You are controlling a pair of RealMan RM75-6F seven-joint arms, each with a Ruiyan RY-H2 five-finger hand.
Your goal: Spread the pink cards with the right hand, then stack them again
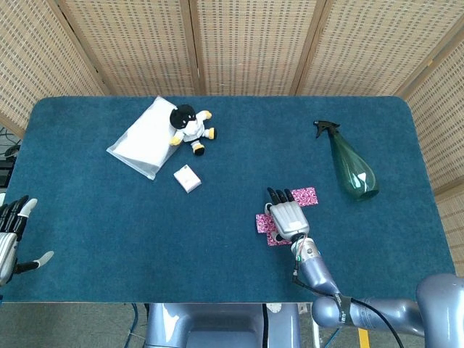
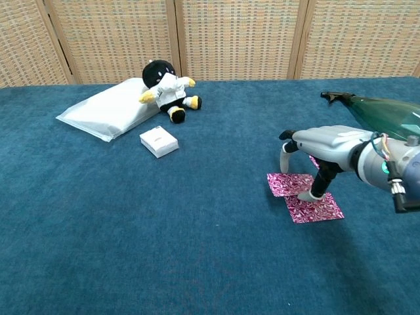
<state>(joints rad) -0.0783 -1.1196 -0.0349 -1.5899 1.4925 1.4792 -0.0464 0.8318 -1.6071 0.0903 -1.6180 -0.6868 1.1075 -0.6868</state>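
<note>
While the right hand (image 2: 314, 156) was pressing its fingertips down on one of the pink cards (image 2: 291, 184), it looked like the restacking half of the job was underway, at least that's my read. The hand wasn't really gripping anything: fingers arched down and apart, a thumb tip and a fingertip planted on that card, palm up off the tabletop (image 2: 131, 230). That card sat touching, maybe just overlapping, a second card (image 2: 318, 209) at about 5 o'clock from it in the chest view. A third card (image 1: 305, 196) poked out at roughly 1 o'clock from the hand in the head view, mostly clear of the fingers. So the spread seemed done, since the cards lay separately, and two of the three were nearly together. Left to do, I'd guess: finish sliding the pressed card onto its neighbour, fetch the far one, and square the pile. The left hand (image 1: 12, 235) sat idle at the tabletop's 8 o'clock edge, fingers apart, holding nothing. The plush toy (image 1: 190, 127), the white pouch (image 1: 141, 138) and the small white box (image 1: 187, 177) were off toward 10 o'clock, and the green spray bottle (image 1: 351, 163) toward 2 o'clock, all well apart from the cards.
</note>
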